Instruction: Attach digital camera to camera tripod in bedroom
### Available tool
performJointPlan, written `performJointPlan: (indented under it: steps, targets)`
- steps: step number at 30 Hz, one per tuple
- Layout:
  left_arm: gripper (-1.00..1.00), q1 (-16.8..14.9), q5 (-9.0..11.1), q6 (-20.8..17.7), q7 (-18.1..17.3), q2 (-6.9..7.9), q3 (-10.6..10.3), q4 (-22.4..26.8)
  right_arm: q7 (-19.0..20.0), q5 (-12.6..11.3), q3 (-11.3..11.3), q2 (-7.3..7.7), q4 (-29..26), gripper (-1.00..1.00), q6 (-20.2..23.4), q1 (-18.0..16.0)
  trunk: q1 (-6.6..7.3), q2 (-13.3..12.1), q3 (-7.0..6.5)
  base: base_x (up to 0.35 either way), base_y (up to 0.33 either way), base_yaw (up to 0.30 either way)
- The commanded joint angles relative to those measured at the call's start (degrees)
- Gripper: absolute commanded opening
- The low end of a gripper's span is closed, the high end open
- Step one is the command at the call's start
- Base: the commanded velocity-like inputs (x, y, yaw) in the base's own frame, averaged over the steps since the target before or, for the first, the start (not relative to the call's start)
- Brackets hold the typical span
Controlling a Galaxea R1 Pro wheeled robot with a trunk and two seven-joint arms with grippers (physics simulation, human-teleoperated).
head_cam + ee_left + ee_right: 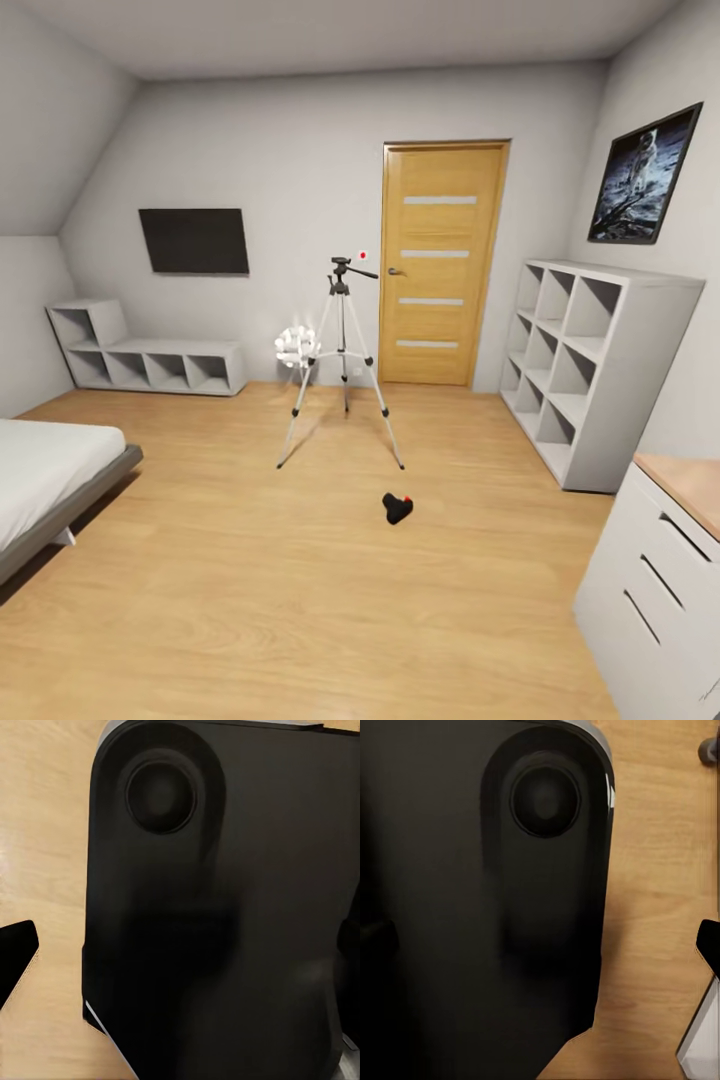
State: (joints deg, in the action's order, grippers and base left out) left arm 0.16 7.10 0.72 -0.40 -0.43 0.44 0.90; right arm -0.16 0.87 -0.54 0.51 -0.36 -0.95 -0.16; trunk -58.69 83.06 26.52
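Note:
The digital camera, small and black with a red dot, lies on the light wood floor of the bedroom, in front of the camera tripod. The tripod stands upright on three silver legs, and its black head with the pan handle is bare. In the left wrist view a black fingertip shows at the edge, beside a large black rounded body over wood floor. The right wrist view has a black fingertip next to the same kind of black body. Neither view reveals how the jaws stand.
An oak door is behind the tripod. White cube shelves line the right wall, with a drawer unit nearer. A low shelf, a bed and a white spiky lamp are to the left.

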Motion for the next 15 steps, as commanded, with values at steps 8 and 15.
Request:
performJointPlan:
  steps: [8,15]
  targets:
    - [1.0,0.0,0.6,0.1,0.0,-0.01,0.0,0.1,0.0,0.1,-0.1,0.01,0.0,1.0,-0.1,0.0,-0.03,0.0,0.05,0.321,0.0,0.0]
    - [1.0,0.0,0.6,0.1,0.0,-0.01,0.0,0.1,0.0,0.1,-0.1,0.01,0.0,1.0,-0.1,0.0,-0.03,0.0,0.05,0.321,0.0,0.0]
